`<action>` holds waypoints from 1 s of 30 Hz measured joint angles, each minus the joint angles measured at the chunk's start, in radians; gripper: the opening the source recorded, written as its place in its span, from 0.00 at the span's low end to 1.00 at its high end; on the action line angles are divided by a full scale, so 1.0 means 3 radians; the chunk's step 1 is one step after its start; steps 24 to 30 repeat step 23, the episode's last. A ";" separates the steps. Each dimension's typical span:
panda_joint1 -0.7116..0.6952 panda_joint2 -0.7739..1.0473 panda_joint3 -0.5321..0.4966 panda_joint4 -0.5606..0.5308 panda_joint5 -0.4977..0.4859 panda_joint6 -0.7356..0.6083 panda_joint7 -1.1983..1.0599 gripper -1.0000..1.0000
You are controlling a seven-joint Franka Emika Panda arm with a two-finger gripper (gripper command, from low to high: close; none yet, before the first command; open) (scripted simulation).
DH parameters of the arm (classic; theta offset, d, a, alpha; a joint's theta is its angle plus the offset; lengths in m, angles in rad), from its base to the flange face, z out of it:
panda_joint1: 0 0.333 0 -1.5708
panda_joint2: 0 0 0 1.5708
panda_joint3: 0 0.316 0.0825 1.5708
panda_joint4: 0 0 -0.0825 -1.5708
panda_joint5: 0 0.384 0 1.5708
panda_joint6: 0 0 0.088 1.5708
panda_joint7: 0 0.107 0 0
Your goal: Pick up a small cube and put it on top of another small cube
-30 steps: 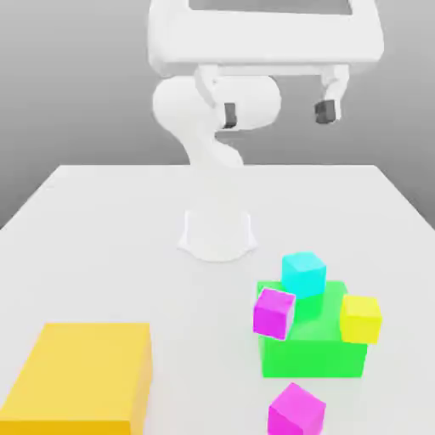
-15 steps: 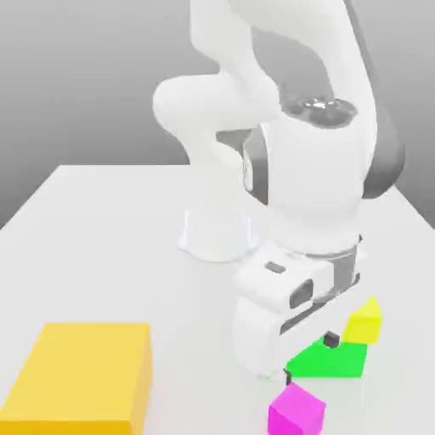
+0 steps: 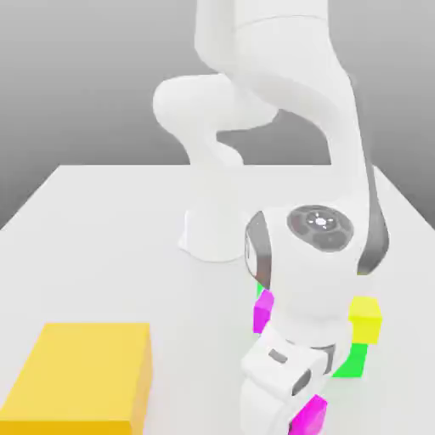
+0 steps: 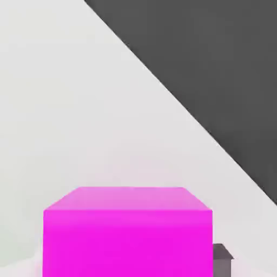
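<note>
A small magenta cube sits on the white table at the front, on the exterior view's right. My gripper has come down over it and is still open around it. In the hand view this magenta cube is very close, with one dark fingertip at its side. A second small magenta cube peeks out beside the arm, leaning on the green block. A small yellow cube rests on that block. The arm hides most of the block.
A large yellow block lies at the front on the exterior view's left. The arm's white base stands at the table's middle. The table's edge runs close past the front magenta cube.
The arm swung down from high above the table to the front magenta cube. The fingers, wide apart earlier, are still open around the cube. The arm now covers the cyan cube.
</note>
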 joint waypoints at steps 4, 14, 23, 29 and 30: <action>0.0072 -0.0462 0.0077 -0.0128 0.0053 -0.0344 0.0050 0.00; 0.0486 -0.1659 0.0410 -0.0555 0.0031 -0.1106 0.0510 0.00; 0.0509 -0.1346 0.0468 -0.0746 -0.0080 -0.0599 0.0654 1.00; 0.0509 -0.1346 0.0468 -0.0746 -0.0080 -0.0599 0.0654 1.00; 0.0509 -0.1346 0.0468 -0.0746 -0.0080 -0.0599 0.0654 1.00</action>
